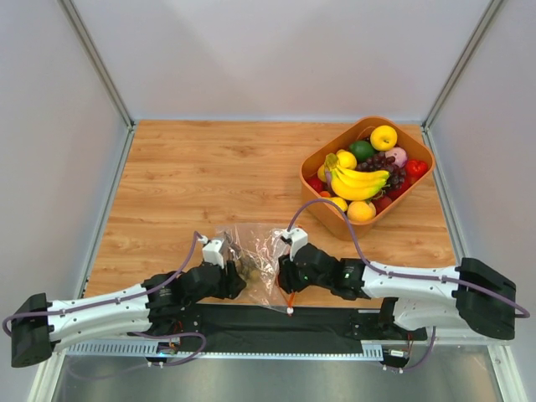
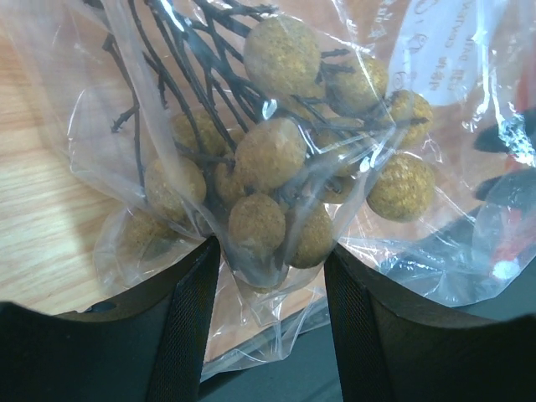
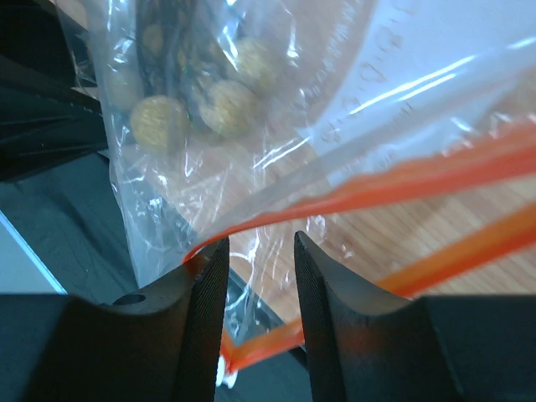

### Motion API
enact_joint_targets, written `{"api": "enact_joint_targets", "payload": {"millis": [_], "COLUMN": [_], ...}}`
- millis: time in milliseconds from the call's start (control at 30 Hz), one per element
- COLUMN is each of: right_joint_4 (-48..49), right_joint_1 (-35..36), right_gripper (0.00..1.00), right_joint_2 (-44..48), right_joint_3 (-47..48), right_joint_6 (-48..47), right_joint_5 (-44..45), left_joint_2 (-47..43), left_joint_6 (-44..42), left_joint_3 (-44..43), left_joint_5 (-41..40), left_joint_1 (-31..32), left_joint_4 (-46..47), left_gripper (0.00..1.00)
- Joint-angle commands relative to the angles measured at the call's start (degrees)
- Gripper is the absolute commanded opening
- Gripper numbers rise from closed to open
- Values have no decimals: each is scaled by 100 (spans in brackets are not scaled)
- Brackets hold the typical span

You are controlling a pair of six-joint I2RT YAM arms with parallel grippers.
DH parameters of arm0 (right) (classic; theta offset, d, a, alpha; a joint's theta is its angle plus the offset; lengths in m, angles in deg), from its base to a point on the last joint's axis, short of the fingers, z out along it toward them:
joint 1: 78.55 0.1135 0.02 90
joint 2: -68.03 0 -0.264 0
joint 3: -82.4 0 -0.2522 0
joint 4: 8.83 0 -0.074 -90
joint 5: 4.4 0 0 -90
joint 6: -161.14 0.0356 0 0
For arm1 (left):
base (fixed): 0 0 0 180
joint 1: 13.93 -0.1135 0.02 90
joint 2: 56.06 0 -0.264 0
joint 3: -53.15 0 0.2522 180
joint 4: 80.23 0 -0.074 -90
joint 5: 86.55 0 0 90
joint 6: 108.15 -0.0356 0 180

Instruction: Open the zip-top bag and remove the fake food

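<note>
Clearly the weak point is grip: the zip-top bag sits at the middle of the near edge of the tabletop, held up between two claws, and slick film could slide free if either one pulls hard. The left claw has its jaws apart astride the lobe holding the fake food. Film touches both tips, but I cannot tell whether they press. If they close further, they may crush the balls or snap the dark stems. The right claw has its jaws narrowly apart, with film between them and the zip strip at one tip. I cannot tell whether it clamps, and a tug here could tear the film or lose the strip. By count: one bag, one cluster of about a dozen tan balls inside, and two red-orange bands in the right wrist view, so the mouth is probably parted. One basket stands toward the far right corner, holding one banana bunch.
</note>
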Motion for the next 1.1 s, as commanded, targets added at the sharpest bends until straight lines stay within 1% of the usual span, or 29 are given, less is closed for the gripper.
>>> {"api": "enact_joint_targets", "payload": {"millis": [0, 133, 167, 233, 333, 433, 467, 533, 567, 667, 733, 767, 900, 1067], "right_joint_4": [878, 1774, 2159, 2434, 2794, 3085, 3129, 3217, 3304, 3314, 3288, 3296, 3358, 3893], "right_joint_1": [61, 61, 61, 61, 87, 158, 184, 219, 228, 237, 246, 246, 246, 246], "right_gripper": [39, 40, 41, 42, 47, 55, 63, 70, 76, 81, 82, 83, 83, 81], "right_joint_2": [-199, -305, -313, -357, -445, -550, -559, -621, -647, -770, -876, -911, -1104, -1403], "right_joint_3": [57, -330, -418, -524, -551, -489, -480, -463, -454, -419, -384, -366, -366, -462], "right_joint_6": [-60, -112, -104, -112, -112, -156, -174, -200, -209, -235, -253, -253, -218, -95], "right_joint_5": [72, 72, 72, -24, -270, -385, -393, -367, -358, -288, -139, -78, 238, 424], "left_joint_2": [16, -98, -168, -265, -327, -309, -292, -248, -239, -186, -186, -178, -204, -178], "left_joint_6": [-415, -627, -653, -697, -803, -943, -979, -1031, -1075, -1128, -1128, -1137, -1137, -1155], "left_joint_3": [109, 215, 241, 329, 391, 391, 391, 400, 400, 400, 417, 417, 514, 602], "left_joint_5": [316, 667, 712, 826, 958, 1098, 1134, 1239, 1265, 1362, 1406, 1415, 1564, 1731], "left_joint_1": [19, 19, 10, 10, 10, 10, 19, 19, 10, 10, 19, 19, 10, 10], "left_joint_4": [585, 884, 989, 1069, 1227, 1359, 1403, 1508, 1535, 1535, 1535, 1683, 1860, 2141], "left_gripper": [60, 60, 60, 60, 60, 60, 60, 60, 59, 59, 57, 57, 56, 54]}}
